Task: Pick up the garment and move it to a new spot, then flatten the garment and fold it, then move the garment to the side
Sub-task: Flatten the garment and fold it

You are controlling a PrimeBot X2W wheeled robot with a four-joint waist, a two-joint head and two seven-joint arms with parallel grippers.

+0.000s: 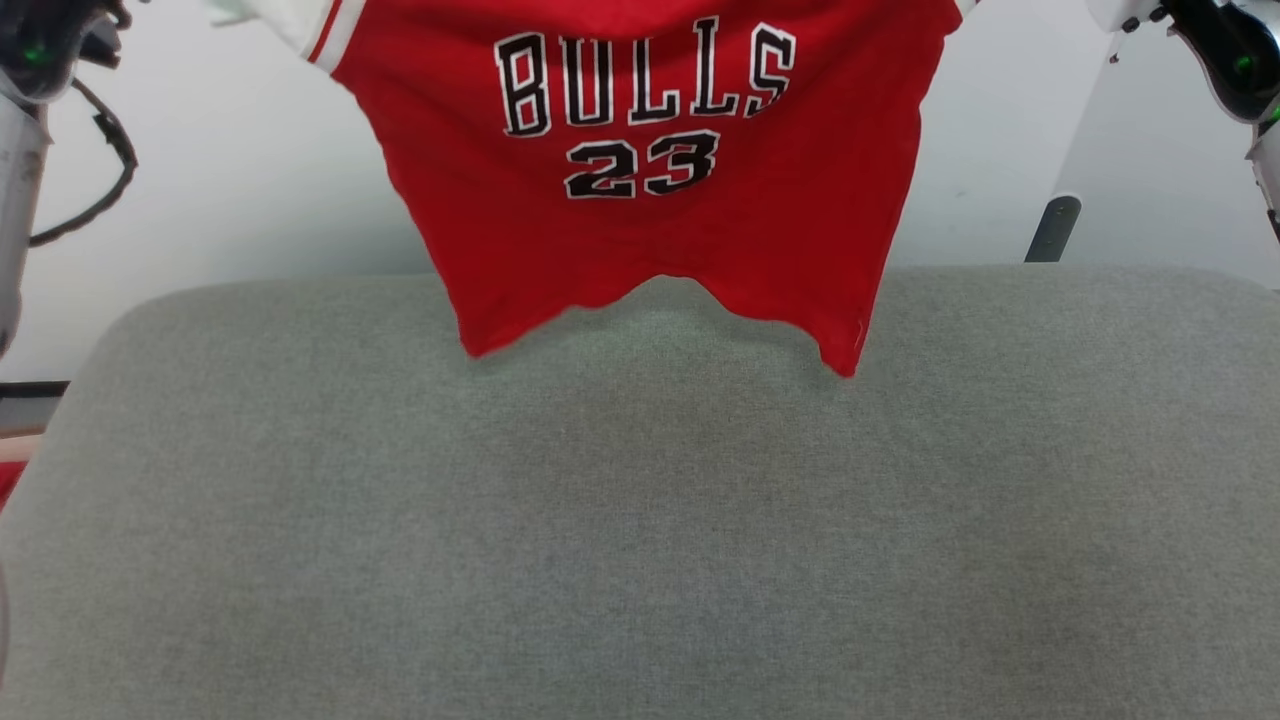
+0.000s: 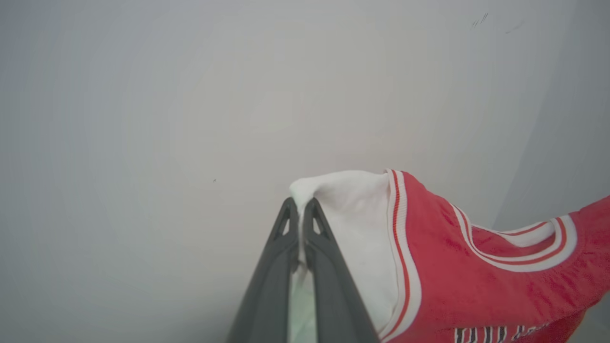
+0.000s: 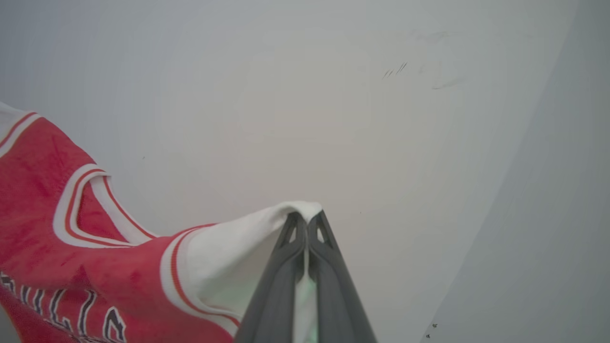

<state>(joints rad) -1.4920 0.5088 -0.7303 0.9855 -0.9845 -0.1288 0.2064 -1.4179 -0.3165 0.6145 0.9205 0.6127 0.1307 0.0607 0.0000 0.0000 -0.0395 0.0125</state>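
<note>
Bulls jersey (image 1: 650, 200) is held aloft at 12 o'clock, pinched tight by left fingers (image 2: 271, 286) and right fingers (image 3: 281, 286); placing, flattening and folding are not yet done.

Red-and-white fabric jersey (image 1: 650, 220) suspended above grey upholstered surface (image 1: 640, 540).
Left gripper (image 2: 300, 206) clamps its right shoulder, right gripper (image 3: 307, 220) its left; hem hangs at the surface's far edge.

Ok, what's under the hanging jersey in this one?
Under the jersey lies the grey fabric surface, stretching toward the camera. The stretch of its far edge behind the cloth is covered, and whether the cloth touches it is unclear.
</note>
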